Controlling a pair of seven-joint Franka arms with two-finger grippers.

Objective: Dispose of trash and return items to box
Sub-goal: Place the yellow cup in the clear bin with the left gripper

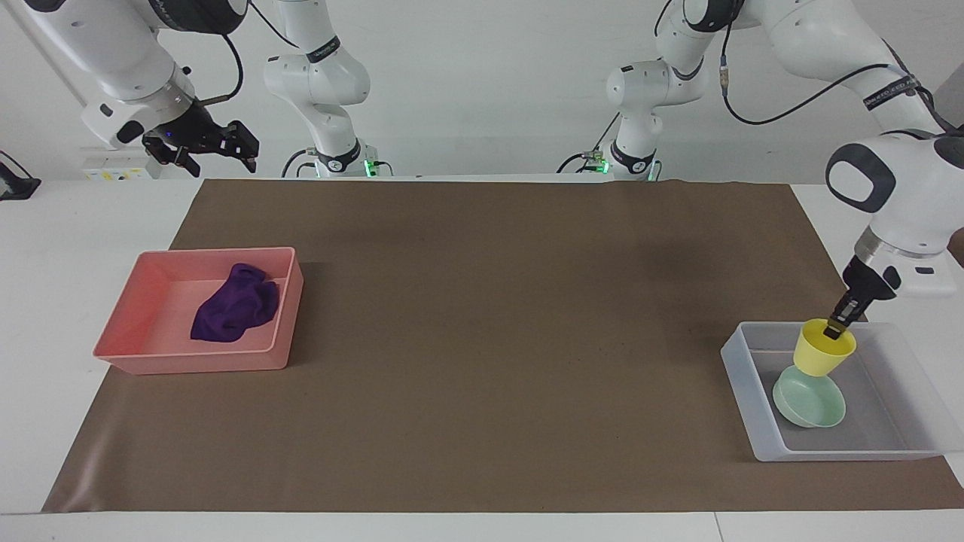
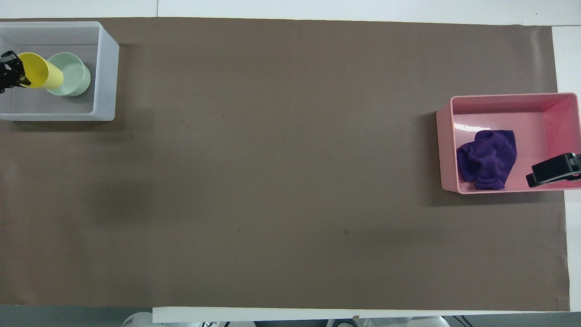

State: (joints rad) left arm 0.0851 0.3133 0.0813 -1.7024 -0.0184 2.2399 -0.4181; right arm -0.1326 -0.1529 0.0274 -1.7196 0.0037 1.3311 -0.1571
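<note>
**Cup Held Over Box; Rag Lodged in Pink Tray**

The left end effector (image 1: pixel 834 329) is found clamped on the rim of the yellow cup (image 1: pixel 823 357), one finger inside the mouth and one outside. The cup is carried mouth-up and slightly tilted above the box (image 1: pixel 742 366), directly over the edge of the green bowl (image 1: pixel 812 404) that already lies on the box floor. No contact between cup and bowl can be confirmed. The rim grip is judged to have been chosen so that the cup can be lowered straight down past the box wall without the fingers fouling it.

The box is set at the left arm's end of the counter (image 1: pixel 482 339). At the right arm's end, well apart from the box, the pink tray (image 1: pixel 135 354) is placed, and the purple rag (image 1: pixel 235 310) is seen crumpled inside it, against the wall that faces the box. The rag is touched by nothing.

The right end effector (image 1: pixel 203 147) is raised high in the air, over the counter edge close to the pink tray. Its fingers are spread and nothing is held; this arm is judged to be waiting.

Disposal appears complete. Only the release of the cup into the box is judged outstanding, ideally beside the bowl and not on top of it, to avoid tipping.
</note>
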